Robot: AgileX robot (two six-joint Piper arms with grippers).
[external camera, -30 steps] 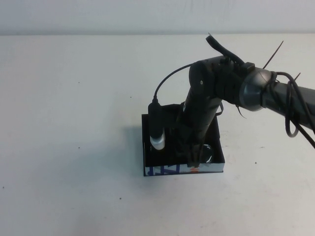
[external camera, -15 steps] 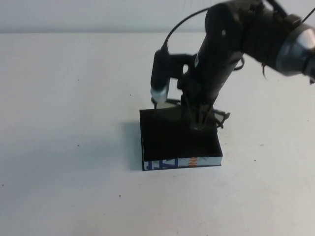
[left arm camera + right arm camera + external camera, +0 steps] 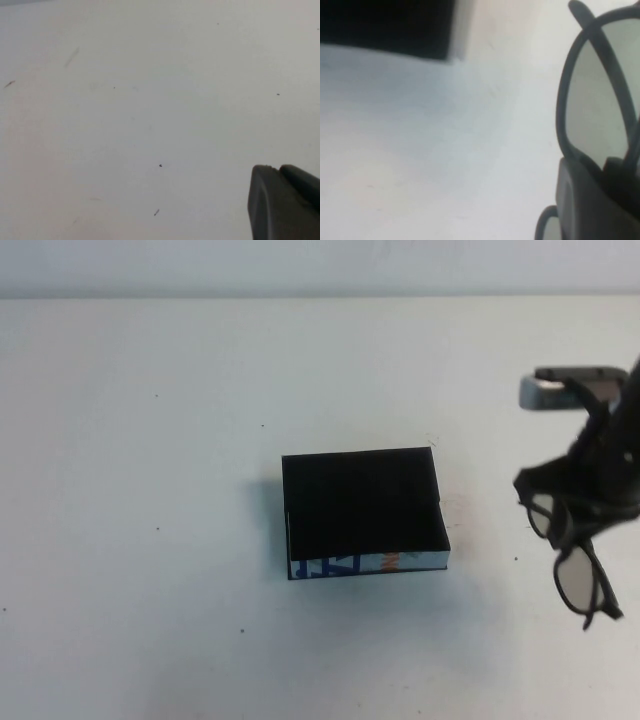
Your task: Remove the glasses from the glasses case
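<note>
My right gripper [image 3: 590,502] pinches the glasses [image 3: 570,558] in the air, well right of the glasses case [image 3: 363,512]. My left gripper [image 3: 285,205] hovers over bare table [image 3: 125,115]; its grip I cannot tell.

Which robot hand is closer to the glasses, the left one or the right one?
The right. The right gripper is shut on the glasses, which hang from it to the right of the glasses case. The left gripper is elsewhere over bare table, with no glasses near it.
</note>
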